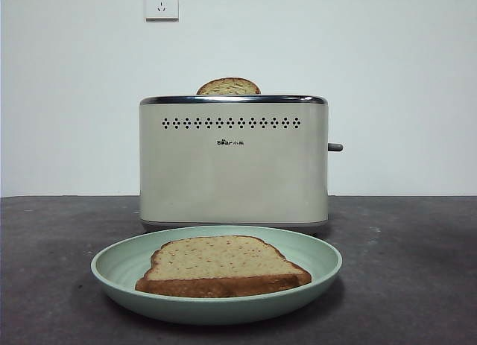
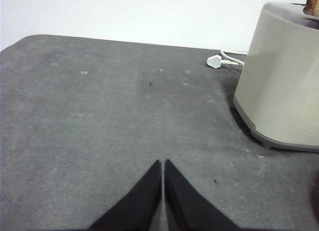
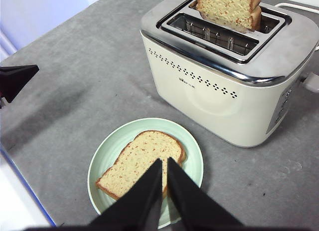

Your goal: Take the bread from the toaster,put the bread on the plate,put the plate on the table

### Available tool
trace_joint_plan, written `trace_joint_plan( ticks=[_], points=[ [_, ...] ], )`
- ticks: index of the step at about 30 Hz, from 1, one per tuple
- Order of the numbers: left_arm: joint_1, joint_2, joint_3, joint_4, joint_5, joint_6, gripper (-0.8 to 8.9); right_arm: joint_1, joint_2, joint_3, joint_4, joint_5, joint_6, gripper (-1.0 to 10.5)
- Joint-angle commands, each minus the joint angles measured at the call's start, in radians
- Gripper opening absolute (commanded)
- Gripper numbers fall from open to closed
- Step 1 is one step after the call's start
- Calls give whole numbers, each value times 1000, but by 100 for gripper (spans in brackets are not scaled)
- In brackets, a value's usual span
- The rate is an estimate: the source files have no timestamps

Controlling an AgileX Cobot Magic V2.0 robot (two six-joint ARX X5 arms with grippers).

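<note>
currently the bread (image 1: pixel 222 266) is lying flat on the plate (image 1: pixel 119 264), which is sitting on the bench (image 1: pixel 417 270) just in front of the toaster (image 1: pixel 233 162). a second slice (image 1: pixel 229 86) is standing upright in the toaster's far slot. the right pincer (image 3: pixel 164 161) is hanging above the plate, its jaws pressed together and holding nothing. the left pincer (image 2: pixel 163 162) is waiting over bare bench beside the toaster, jaws likewise together. a white plug (image 2: pixel 216 61) is lying behind the toaster.

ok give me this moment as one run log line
bread flat on plate | plate on table | second slice in toaster | left gripper shut | right gripper shut, above plate
</note>
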Motion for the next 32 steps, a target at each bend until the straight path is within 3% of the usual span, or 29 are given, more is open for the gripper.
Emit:
trace_joint_plan(
  ticks=[1,6,9,13,20,27,32],
  points=[
    [3,-1,-24,8,-3,-3,8,9,6,9,11,4,-5,5],
    [3,-1,-24,8,-3,-3,8,-69,-41,2,21,60,-117,5],
    [3,-1,-24,8,-3,-3,8,-186,-90,-37,87,10,-174,5],
    [3,-1,-24,8,-3,-3,8,-357,-182,-140,205,-95,-181,5],
    [3,-1,-24,8,-3,-3,8,-587,-394,-423,461,-30,-182,5],
    [3,-1,-24,8,-3,-3,8,-639,-571,-702,666,-23,-163,5],
    [3,-1,-24,8,-3,-3,8,-647,-673,-836,699,-18,-162,5]
  ],
)
